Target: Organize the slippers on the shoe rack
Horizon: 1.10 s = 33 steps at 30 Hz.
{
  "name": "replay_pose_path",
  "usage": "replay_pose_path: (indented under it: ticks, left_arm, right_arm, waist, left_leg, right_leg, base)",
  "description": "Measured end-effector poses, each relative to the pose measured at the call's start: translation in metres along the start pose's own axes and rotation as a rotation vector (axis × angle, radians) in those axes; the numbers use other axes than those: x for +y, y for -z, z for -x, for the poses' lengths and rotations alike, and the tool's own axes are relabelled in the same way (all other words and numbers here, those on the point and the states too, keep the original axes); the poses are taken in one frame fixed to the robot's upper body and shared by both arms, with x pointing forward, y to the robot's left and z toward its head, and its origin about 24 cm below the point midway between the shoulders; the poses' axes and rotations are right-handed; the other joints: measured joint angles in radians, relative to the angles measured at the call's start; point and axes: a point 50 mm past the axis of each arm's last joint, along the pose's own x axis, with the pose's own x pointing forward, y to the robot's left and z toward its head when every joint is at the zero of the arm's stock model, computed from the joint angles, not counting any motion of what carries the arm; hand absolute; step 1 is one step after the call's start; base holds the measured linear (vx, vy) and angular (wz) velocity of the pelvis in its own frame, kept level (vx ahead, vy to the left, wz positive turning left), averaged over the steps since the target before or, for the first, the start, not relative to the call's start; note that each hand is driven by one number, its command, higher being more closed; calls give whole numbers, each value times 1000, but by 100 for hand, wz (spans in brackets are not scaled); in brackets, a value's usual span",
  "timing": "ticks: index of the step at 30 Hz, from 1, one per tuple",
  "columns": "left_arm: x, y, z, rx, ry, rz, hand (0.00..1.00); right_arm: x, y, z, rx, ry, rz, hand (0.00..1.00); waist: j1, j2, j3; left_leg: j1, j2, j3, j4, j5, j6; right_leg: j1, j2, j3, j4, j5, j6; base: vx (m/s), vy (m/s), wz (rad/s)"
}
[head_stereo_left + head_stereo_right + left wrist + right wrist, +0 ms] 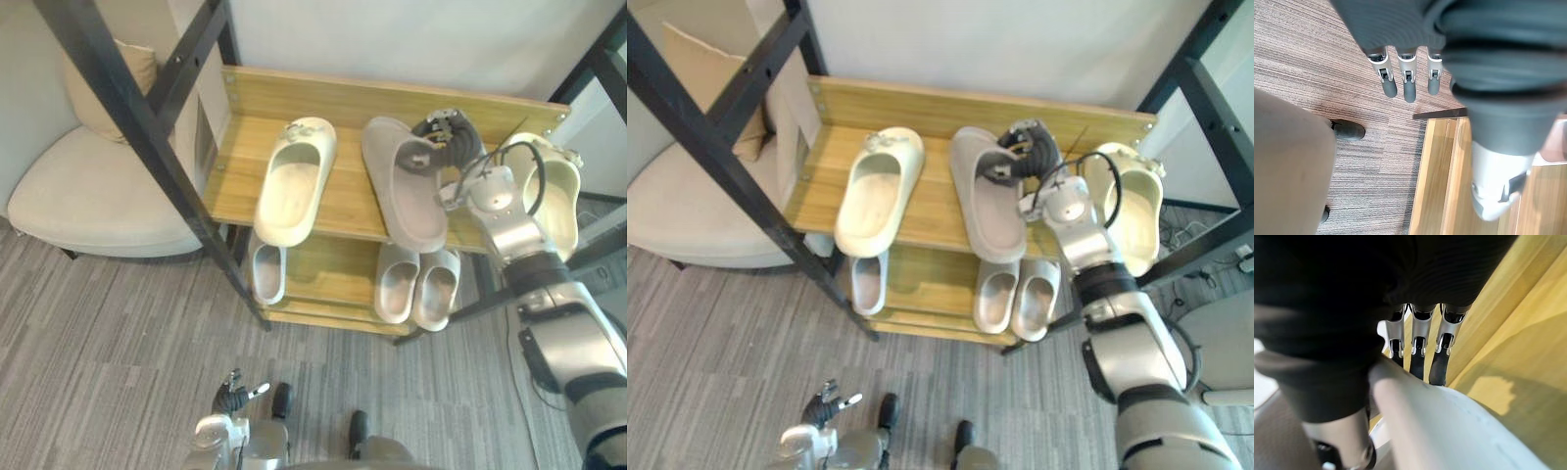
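Wooden two-shelf shoe rack. The top shelf carries a cream foam slipper on the left, a taupe foam slipper mid-shelf and another cream slipper at the right end, none touching. Right hand is clamped on the taupe slipper's strap end near the back of the shelf, fingers over the band, thumb on its other side. Lower shelf: one pale slipper left, a pale pair right. Left hand hangs low over the grey carpet, fingers relaxed, holding nothing.
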Motion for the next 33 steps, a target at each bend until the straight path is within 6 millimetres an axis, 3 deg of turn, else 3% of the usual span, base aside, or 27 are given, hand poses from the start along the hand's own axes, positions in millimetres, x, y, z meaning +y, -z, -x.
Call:
replay_pose_path:
  ticks: [8, 16, 20, 25, 33]
  left_arm:
    - [0, 0, 0, 3, -1, -1, 0]
    - [2, 3, 0, 24, -5, -6, 0]
    - [3, 7, 2, 37, -8, -14, 0]
    - [3, 11, 3, 52, -4, -42, 0]
    - [4, 23, 9, 84, -4, -56, 0]
  right_arm:
    - [6, -2, 11, -46, -4, -24, 100]
    - [13, 5, 50, -103, 7, -101, 100]
    - [11, -5, 70, -186, 45, -173, 100]
    - [1, -12, 93, -264, 86, -245, 100]
    - [10, -21, 127, -348, 61, -394, 100]
  waist:
    - [-3, -1, -1]
    - [-27, -6, -4]
    - [-57, -7, -6]
    - [-63, -7, -29]
    - [-83, -2, -86]
  left_leg:
    - [6, 4, 11, 0, 0, -1]
    - [16, 6, 16, 0, 1, -1]
    - [20, 7, 17, 0, 3, -3]
    - [24, 12, 24, 0, 3, -3]
    - [40, 14, 33, 0, 3, -3]
  right_leg:
    - [1, 3, 7, 1, 1, -1]
    - [2, 4, 10, 13, 2, -1]
    - [5, 4, 13, 13, 2, 0]
    - [3, 4, 26, 11, 2, 0]
    - [8, 4, 31, 13, 2, 0]
  base:
    - [-1, -1, -3]
    - [-18, -4, -2]
    - [-37, -10, -1]
    - [-19, -5, -4]
    - [-7, -6, -3]
